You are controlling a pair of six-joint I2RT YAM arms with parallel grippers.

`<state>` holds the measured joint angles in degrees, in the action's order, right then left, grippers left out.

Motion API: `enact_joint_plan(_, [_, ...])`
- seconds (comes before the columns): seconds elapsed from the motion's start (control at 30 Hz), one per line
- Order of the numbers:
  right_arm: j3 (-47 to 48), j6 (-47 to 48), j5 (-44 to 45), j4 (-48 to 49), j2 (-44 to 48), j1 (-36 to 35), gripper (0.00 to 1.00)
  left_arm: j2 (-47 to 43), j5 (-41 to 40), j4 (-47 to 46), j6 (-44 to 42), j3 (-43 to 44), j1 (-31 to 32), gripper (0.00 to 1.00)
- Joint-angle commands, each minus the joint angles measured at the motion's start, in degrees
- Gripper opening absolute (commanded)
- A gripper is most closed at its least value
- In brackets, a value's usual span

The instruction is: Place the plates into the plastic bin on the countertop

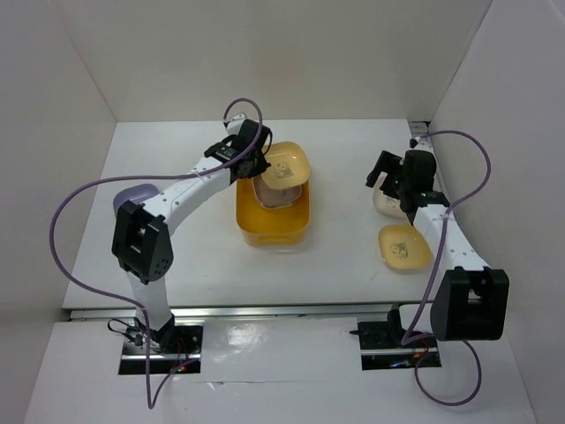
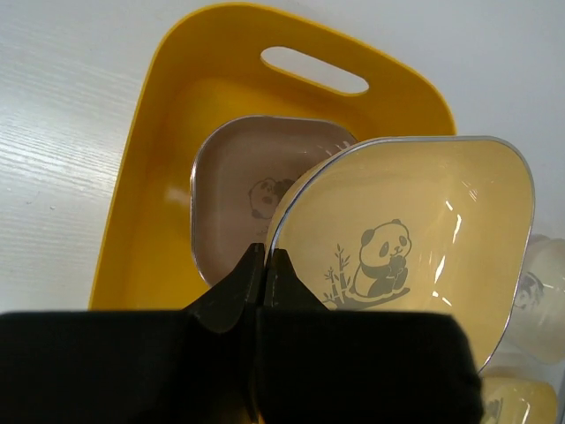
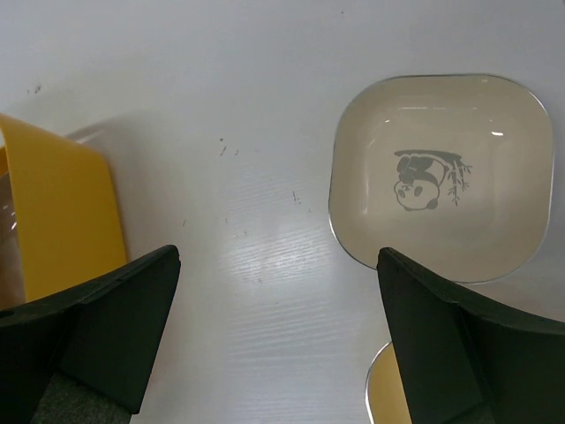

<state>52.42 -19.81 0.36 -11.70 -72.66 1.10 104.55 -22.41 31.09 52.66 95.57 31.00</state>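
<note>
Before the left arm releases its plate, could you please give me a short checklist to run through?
1. Grip: left gripper shut on the yellow plate: ok.
2. Held plate fully over the plastic bin: cannot tell; it seems to overhang the far rim.
3. Room inside the bin: ok; only a pinkish plate lies in it.
4. Other arm: right gripper open and clear of the bin: ok.
5. All plates binned: not ok; the cream plate, second yellow plate and purple plate lie on the countertop.
</note>
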Motion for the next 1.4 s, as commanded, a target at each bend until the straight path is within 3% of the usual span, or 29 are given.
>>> enact_joint_plan(0.0, [2.5, 2.7, -3.5, 3.7, -1.6, 0.6, 1.0, 2.9, -0.3, -2.0, -0.9, 3.1, -0.5, 0.0])
enact_joint_plan(0.23, [3.0, 3.2, -5.8, 3.7, -4.4, -1.1, 1.0, 5.6, 2.8, -3.8, -0.7, 1.7, -2.3, 0.0])
enact_joint_plan(0.4, [2.5, 3.7, -4.2, 3.7, -4.4, -2.4, 1.0, 6.7, 2.2, -3.8, 0.3, 1.0, -2.3, 0.1])
enact_joint_plan(0.5, [3.0, 3.7, -2.9, 3.7, -4.9, -2.4, 1.0, 8.1, 2.2, -3.2, 0.3, 1.5, -2.8, 0.38])
enact_joint_plan(0.53, [3.0, 3.7, -2.9, 3.7, -5.6, -2.4, 1.0, 8.7, 2.2, -3.2, 0.3, 1.5, -2.8, 0.6])
enact_joint_plan(0.6, [3.0, 3.7, -2.4, 3.2, -6.2, -2.4, 1.0, 8.7, 3.0, -3.2, 0.3, 1.5, -2.8, 0.75])
enact_joint_plan(0.73, [2.4, 3.7, -2.4, 3.8, -6.2, -2.4, 1.0, 6.3, 4.4, -4.5, 0.9, -0.5, -2.8, 0.81])
enact_joint_plan(0.9, [2.4, 4.3, -1.3, 3.8, -9.2, -2.4, 1.0, -5.8, 5.8, -7.8, -1.8, -4.5, -0.1, 0.82])
enact_joint_plan(1.1, [4.4, 4.3, -1.3, 4.8, -15.3, -1.8, 1.0, -17.3, 4.6, -7.3, -5.9, -7.3, 5.1, 1.0])
enact_joint_plan(1.27, [6.2, 4.8, 1.4, 6.4, -20.7, -1.3, 0.99, -27.7, 0.9, -5.9, -6.4, -15.6, 7.2, 1.0])
enact_joint_plan(1.37, [7.8, 5.3, 4.3, 7.0, -25.0, -1.3, 0.92, -33.7, -0.7, -5.3, -8.0, -20.9, 7.2, 1.0])
